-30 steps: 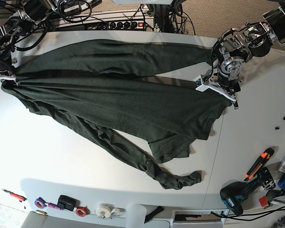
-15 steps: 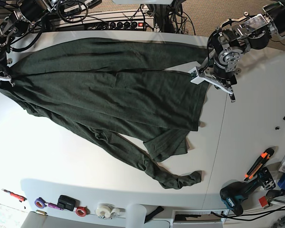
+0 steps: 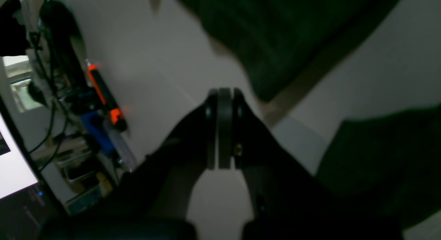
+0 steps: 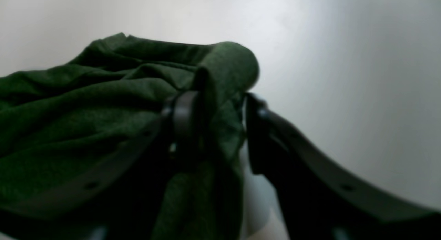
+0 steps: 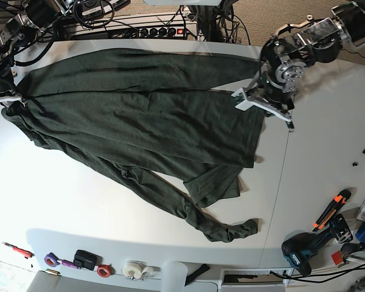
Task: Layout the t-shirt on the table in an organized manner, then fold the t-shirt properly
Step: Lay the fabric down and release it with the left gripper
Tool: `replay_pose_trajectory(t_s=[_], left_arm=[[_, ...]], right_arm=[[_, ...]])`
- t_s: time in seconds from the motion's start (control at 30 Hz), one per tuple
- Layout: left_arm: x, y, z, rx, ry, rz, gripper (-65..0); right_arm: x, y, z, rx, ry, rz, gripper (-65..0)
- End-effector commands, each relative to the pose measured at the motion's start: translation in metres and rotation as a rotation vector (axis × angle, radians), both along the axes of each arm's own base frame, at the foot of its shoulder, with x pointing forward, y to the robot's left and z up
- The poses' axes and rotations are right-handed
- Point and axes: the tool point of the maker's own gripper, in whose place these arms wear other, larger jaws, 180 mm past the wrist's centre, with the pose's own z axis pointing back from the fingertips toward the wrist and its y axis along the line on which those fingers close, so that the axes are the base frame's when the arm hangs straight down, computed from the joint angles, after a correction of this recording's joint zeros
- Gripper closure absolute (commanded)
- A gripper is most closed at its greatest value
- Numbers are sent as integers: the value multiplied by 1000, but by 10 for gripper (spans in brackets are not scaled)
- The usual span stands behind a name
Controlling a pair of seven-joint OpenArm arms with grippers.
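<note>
The left gripper (image 3: 220, 129) has its jaws pressed together on nothing, the right gripper (image 4: 220, 129) stands parted around a bunched fold of the soft green knit t-shirt (image 5: 140, 121), which sprawls wrinkled across the smooth white desk (image 5: 328, 152).

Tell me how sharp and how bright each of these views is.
Base view: evenly lit, sharp, edges bowed by a wide lens. Left wrist view: dim and smeared, the t-shirt nearly black. Right wrist view: soft focus, pale glare on the table, near tool in shadow.
</note>
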Motion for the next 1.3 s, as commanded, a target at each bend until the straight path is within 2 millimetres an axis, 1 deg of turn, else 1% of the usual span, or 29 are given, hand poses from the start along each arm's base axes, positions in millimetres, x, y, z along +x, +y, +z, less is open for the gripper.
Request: replay_pose_trajectory(t_s=[0.0,0.07,0.17,0.33,0.5,0.63,0.8,0.93,1.0,1.03,1.1,1.13,1.2,1.27], left_arm=[[9,-2,12,-14,-49,2,0],[9,-11,12,-37,-49,0,0],[9,-23,13,-69,-49,-3,0],[9,-45,15,-129,-52,-12,0],[10,-65,19,-182,-60,-23,0],[13,-75,24,-207,-84,-38,0],[34,-73,47,-210,-212,-33,0],[57,-81,72,-267,-291,-53,0],[67,-85,82,-294,-303,-64,0],[71,-86,86,-306,-306,-66,0],[76,-90,91,-329,-304,-69,0],[76,-93,92,-339,-297,-72,0],[75,-101,92,-365,-285,-75,0],[72,-109,88,-380,-255,-86,0]], right_arm=[[7,-11,21,-54,-37,3,-239],[5,-15,22,-70,-22,1,-239],[4,-23,30,-93,-11,3,-239],[7,-37,51,-137,-20,19,-239],[11,-38,62,-138,-37,54,-249],[14,-39,70,-133,-67,60,-249],[24,-32,83,-91,-167,79,-249],[29,-31,90,-87,-219,84,-249],[31,-31,91,-102,-210,87,-249],[33,-29,91,-122,-192,111,-266],[42,-24,89,-150,-165,147,-350],[47,-19,87,-157,-152,170,-381],[62,-6,85,-161,-146,220,-389],[79,12,82,-158,-143,276,-389]])
